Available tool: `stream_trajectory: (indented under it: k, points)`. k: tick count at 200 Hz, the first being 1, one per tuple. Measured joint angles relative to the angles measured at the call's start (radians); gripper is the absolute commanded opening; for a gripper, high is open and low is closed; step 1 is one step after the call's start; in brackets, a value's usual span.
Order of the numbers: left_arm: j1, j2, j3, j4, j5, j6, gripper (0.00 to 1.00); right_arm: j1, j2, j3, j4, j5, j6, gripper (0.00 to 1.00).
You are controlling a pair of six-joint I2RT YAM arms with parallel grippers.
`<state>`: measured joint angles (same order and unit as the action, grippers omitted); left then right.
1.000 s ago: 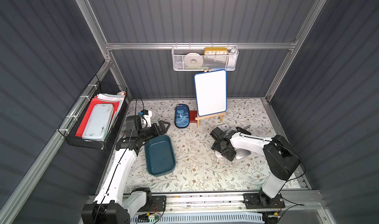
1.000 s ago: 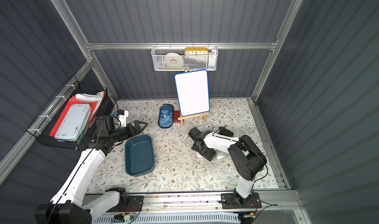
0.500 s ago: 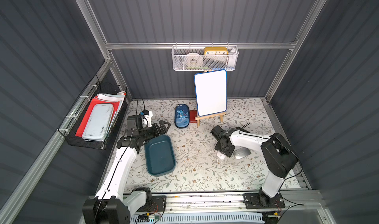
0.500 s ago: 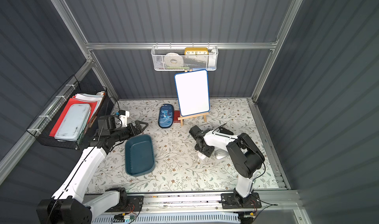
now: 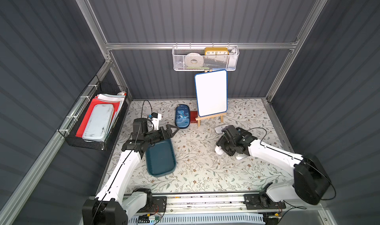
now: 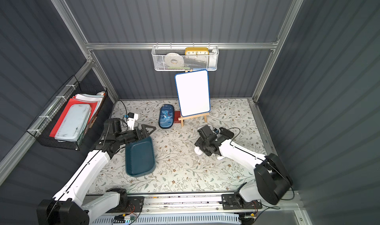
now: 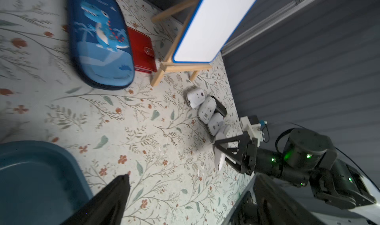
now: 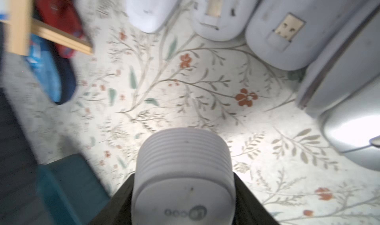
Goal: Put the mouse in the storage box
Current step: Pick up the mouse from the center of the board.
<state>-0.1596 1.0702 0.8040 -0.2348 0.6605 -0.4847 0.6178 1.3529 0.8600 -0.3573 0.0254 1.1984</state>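
Right gripper point(image 8: 183, 193) is clamping narrowly on the mouse point(image 8: 183, 182), with one black finger pressing each long side. The mouse is showing white and rounded, with a ribbed band across its forward end and a small grey logo with dots on its flat face. It is hanging over the right half of the table point(image 5: 195, 172), near a row of other white mice point(image 7: 205, 110) lying underside-up toward the right edge. It is well apart from the storage box point(image 5: 161, 160), a dark teal tub lying by the left edge. Left gripper point(image 5: 169, 132) is hanging spread wide over the box's far end.
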Motion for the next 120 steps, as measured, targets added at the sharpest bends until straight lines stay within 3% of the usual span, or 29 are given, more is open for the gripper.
stream_trajectory:
  k: [35, 67, 96, 120]
  points:
    - [-0.282, -0.030, -0.114, 0.151, -0.059, -0.106, 0.94, 0.005, -0.120, -0.075, 0.163, -0.053, 0.138, 0.36]
    - [-0.541, 0.049, -0.137, 0.275, -0.180, -0.167, 0.91, 0.024, -0.126, -0.152, 0.251, -0.096, 0.257, 0.36]
    - [-0.672, 0.193, -0.108, 0.367, -0.276, -0.177, 0.86, 0.037, -0.119, -0.188, 0.315, -0.129, 0.330, 0.36]
    - [-0.713, 0.311, -0.061, 0.392, -0.338, -0.173, 0.83, 0.041, -0.119, -0.212, 0.365, -0.153, 0.370, 0.36]
